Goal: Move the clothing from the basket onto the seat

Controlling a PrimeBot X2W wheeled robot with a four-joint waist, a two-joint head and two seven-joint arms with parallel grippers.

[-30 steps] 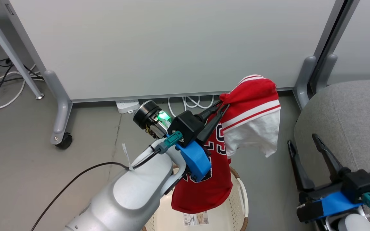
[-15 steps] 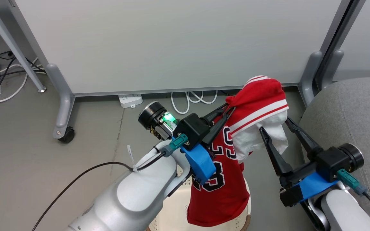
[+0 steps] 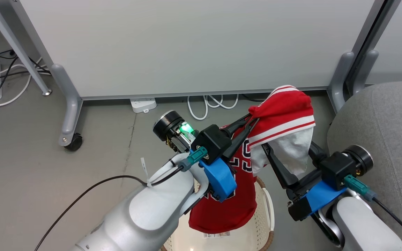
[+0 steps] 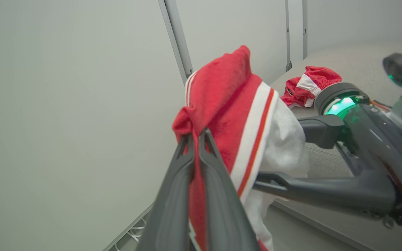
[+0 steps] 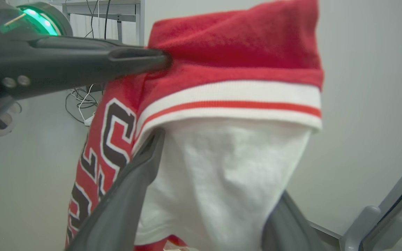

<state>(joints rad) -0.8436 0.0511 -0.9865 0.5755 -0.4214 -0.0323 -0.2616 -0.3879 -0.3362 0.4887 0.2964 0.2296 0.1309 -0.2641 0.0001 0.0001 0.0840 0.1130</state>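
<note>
Found left gripper (image 3: 252, 120) pinched tight on a bunched fold of the jersey (image 3: 229, 209). Noted hem hanging over the basket (image 3: 270, 212); cannot tell whether clear of it. Noted right gripper (image 3: 287, 148) spread wide around the white inner fold, not clamped. Spotted shorts (image 4: 309, 85) lying on the seat (image 3: 389, 122). Judged roughly half done: jersey left to carry rightward, lay down, release.

The jersey (image 3: 229, 216) is red with black-and-white numerals and white-and-red striped trim, the basket (image 3: 262, 223) cream, the seat (image 3: 389, 122) grey.
</note>
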